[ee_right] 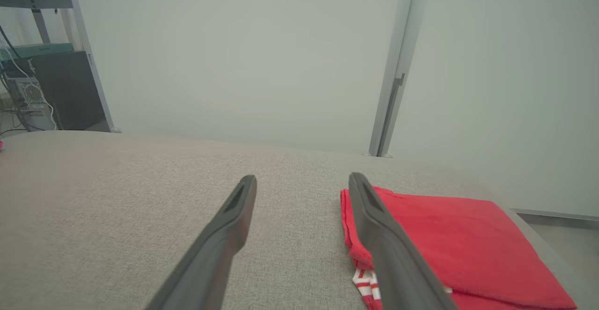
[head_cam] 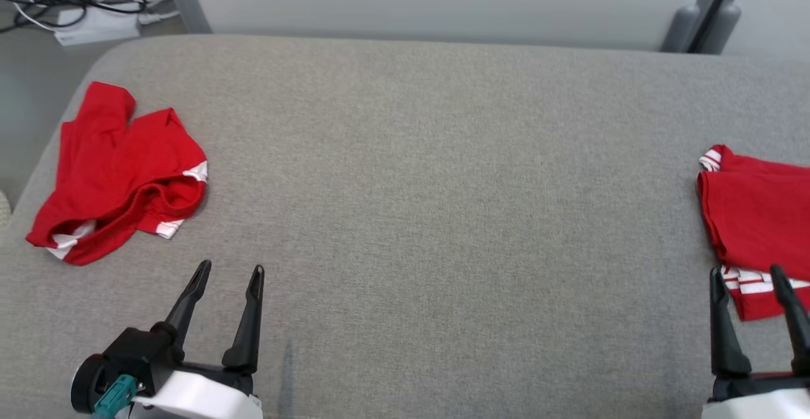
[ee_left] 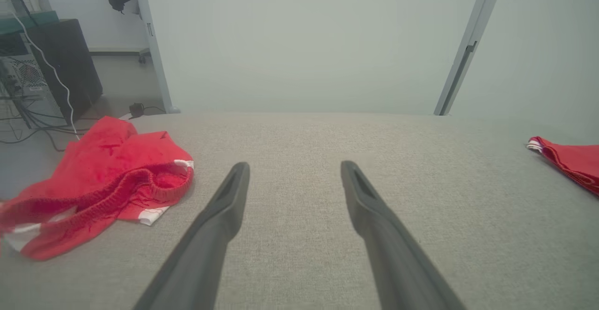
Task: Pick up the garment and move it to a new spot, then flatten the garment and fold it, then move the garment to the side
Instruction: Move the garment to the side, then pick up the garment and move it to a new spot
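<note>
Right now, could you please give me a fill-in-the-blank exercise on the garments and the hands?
The crumpled red garment with white trim lies on the robot's ____ side.
The folded red garment with white stripes lies beside the right hand, on a fabric surface coloured ____.
The left hand is ____, holding nothing.
Missing words: left; grey; open.

Crumpled garment [ee_left: 107,174]: knit cloth, ribbed hem. Cushion [head_cam: 443,185]: coarse woven fabric, matt. Wall [ee_left: 304,43]: smooth, matt.
</note>
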Motion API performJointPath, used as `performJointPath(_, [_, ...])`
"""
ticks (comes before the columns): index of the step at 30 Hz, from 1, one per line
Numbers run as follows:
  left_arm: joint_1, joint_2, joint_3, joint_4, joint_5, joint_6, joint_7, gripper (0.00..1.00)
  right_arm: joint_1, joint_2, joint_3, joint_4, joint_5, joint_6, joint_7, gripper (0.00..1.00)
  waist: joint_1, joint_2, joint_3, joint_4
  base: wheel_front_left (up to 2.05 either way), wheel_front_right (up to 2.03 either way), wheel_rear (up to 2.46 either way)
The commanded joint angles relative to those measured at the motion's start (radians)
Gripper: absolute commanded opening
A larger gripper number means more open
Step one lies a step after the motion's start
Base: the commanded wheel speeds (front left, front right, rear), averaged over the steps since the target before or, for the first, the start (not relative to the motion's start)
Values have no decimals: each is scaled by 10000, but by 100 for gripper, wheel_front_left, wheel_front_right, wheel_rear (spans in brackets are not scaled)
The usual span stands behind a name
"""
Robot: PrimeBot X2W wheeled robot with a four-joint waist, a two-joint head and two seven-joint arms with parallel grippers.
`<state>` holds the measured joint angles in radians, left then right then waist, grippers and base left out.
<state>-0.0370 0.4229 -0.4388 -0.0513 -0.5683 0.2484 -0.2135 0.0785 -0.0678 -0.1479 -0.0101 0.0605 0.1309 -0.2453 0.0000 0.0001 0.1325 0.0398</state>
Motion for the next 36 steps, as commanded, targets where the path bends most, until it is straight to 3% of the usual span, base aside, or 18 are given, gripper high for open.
performJointPath(1, [-138, 212, 449, -137, -141, 3, -152, 100, 170, -71, 307, -418, -51, -2, 97, 100, 0, -1, -321, 215, 0, 0, 0])
performJointPath(23, [131, 337, 567, 6, -296, 107, -145, 100, 1093, 173, 388, -808, 205, -2, 316, 100, 0, -1, -651, 152, 0, 0, 0])
performJointPath(29, [70, 273, 655, 52, -311, 290, -154, 100, 1048, 174, 419, -847, 211, -2, 314, 100, 0, -1, -637, 774, 0, 0, 0])
performJointPath(36, [200, 71, 907, 131, -389, 604, -260, 100, 895, 174, 596, -1004, 41, -2, 511, 100, 0, -1, -697, 2183, 0, 0, 0])
